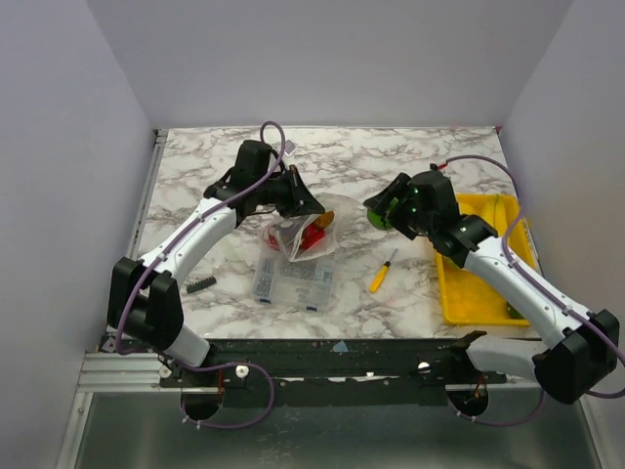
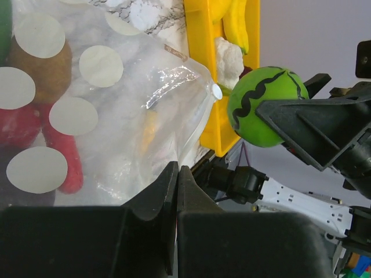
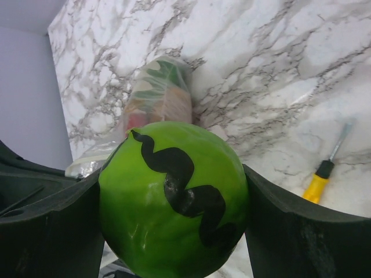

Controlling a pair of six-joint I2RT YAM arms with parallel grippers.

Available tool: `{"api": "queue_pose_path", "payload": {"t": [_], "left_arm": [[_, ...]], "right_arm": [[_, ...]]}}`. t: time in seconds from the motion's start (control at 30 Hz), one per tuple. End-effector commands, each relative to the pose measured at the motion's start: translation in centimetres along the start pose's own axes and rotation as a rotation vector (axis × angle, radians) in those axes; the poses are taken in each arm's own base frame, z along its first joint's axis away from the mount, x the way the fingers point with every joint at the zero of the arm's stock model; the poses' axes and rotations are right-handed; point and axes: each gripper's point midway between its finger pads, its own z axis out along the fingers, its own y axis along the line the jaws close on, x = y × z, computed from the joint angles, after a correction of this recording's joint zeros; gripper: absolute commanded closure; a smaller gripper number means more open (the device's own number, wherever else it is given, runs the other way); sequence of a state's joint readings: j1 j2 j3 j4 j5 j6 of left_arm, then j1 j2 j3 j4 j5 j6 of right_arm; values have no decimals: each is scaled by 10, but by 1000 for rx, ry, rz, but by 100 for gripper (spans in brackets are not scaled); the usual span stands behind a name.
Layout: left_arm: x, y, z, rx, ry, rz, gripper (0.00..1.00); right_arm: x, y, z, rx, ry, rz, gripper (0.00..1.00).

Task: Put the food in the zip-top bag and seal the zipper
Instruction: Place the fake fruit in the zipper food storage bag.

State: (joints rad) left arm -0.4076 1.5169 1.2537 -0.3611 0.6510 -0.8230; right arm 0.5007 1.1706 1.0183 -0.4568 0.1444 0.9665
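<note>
Left fingers pressed fully together, nipping the lower edge of the zip-top bag as the left wrist view shows it. The bag is see-through with white dots, and from above it stands crumpled on the desk, leaning over a clear parts box. A red piece and a brown piece of food are already inside it. Can't tell whether the bag's mouth is open or sealed.

Right fingers are spread wide and clamp a green toy melon with a black wavy stripe, one finger on each side. The melon is held off the desk, between the bag and the yellow tray. It is near the bag but not touching it.

The tray sits on the right side of the desk. A white cauliflower and a yellow piece lie in it. A yellow-handled screwdriver lies on the desk between the parts box and the tray, touching neither.
</note>
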Motion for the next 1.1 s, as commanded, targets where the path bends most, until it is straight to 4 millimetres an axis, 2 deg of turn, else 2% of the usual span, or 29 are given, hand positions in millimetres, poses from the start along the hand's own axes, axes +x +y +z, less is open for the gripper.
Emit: {"api": "queue_pose_path", "payload": {"t": [0.0,0.07,0.13,0.2,0.33,0.43,0.53,0.6,0.73,0.93,1.07], "left_arm": [[-8,-7,5,21,-61,-33,100],[-6,-2,6,15,-47,-31,100],[-8,4,2,2,-50,-19,100],[-14,15,-5,-26,-77,-13,100],[-22,23,-24,-37,-91,11,100],[-29,21,-39,-38,-123,89,100],[-44,33,-55,-122,-182,143,100],[-54,35,-61,-136,-201,167,100],[-68,36,-60,-132,-217,139,100],[-71,12,-45,15,-147,28,100],[-74,16,-41,-11,-132,-8,100]], "right_arm": [[-15,31,11,-89,-87,30,99],[-6,34,18,-90,-66,13,99],[0,46,18,-110,-62,-24,99],[11,65,15,-149,-64,-76,99],[36,94,14,-200,-65,-161,99],[49,103,15,-221,-70,-180,99],[59,108,14,-245,-72,-187,99],[62,110,16,-251,-69,-197,99],[63,114,19,-240,-74,-239,99],[53,125,16,-259,-118,-279,100],[55,143,17,-283,-134,-321,99]]}}
